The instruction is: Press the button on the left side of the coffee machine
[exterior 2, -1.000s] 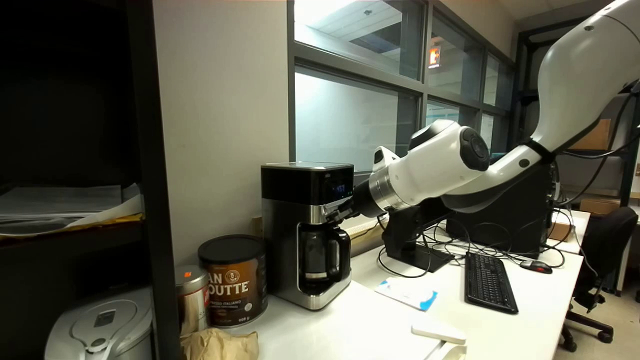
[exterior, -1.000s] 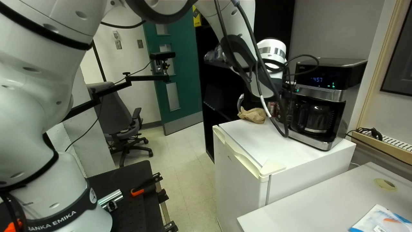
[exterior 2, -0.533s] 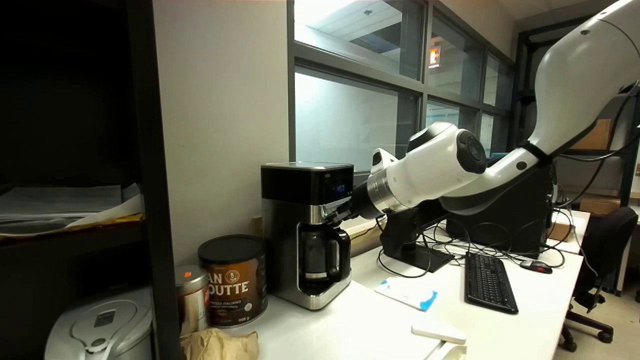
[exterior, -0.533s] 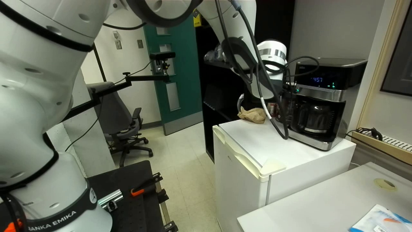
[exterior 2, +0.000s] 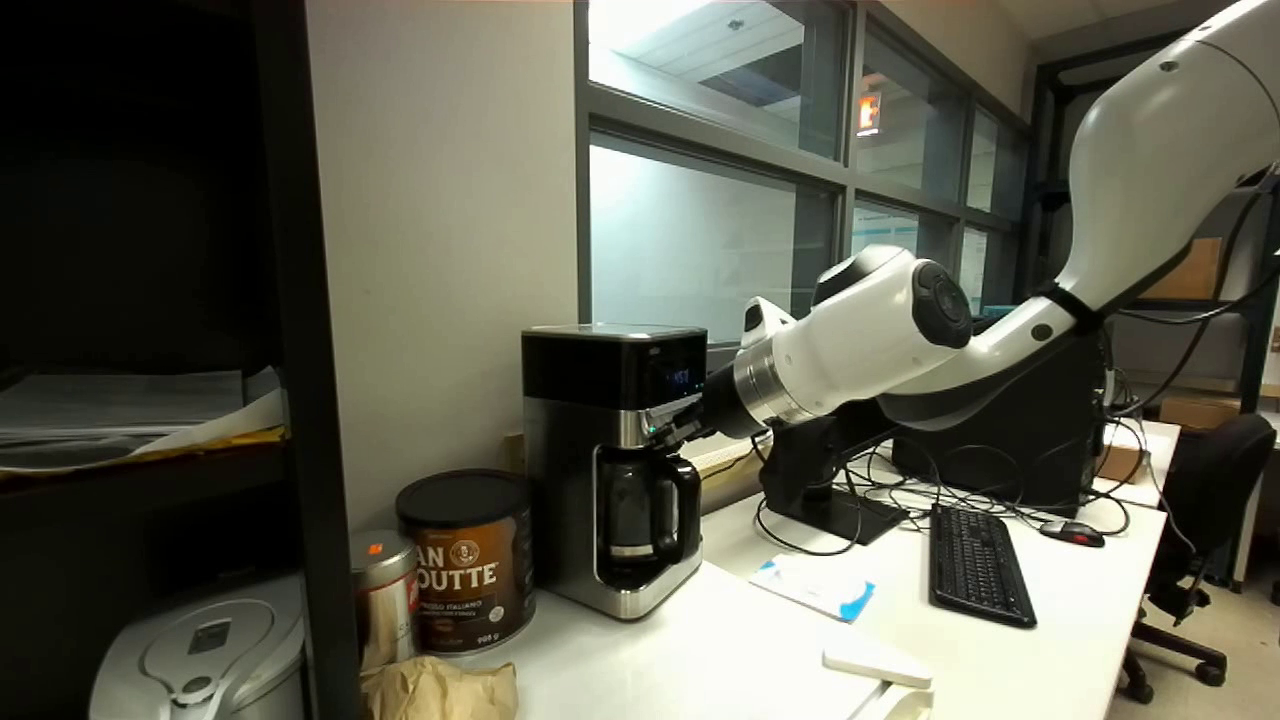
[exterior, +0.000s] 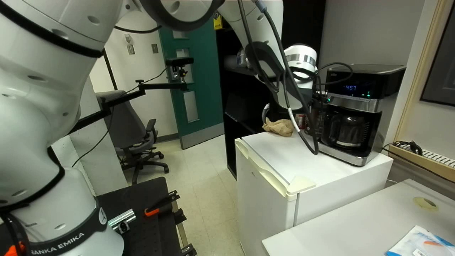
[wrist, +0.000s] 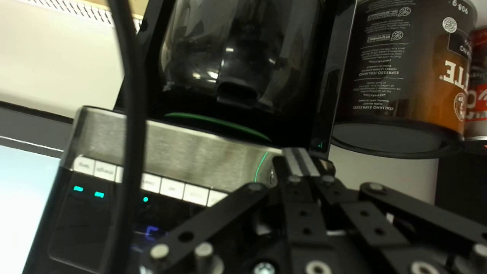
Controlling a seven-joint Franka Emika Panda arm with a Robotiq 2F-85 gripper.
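The coffee machine is black with a silver band and stands on the white fridge. It also shows in an exterior view and upside down in the wrist view. Its dark carafe sits in the recess. My gripper is shut with nothing between the fingers. Its tips are at the left end of the silver band, also in an exterior view. A small round rim, perhaps a button, is partly hidden behind a finger. I cannot tell whether the tips touch it. A green light glows there.
A brown coffee can and a smaller tin stand beside the machine. A crumpled paper bag lies on the fridge top. A black cable hangs across the wrist view. A dark shelf stands near the cans.
The arm shifted slightly toward the machine and a little down between one second and half a second ago. Since then it has hardly moved.
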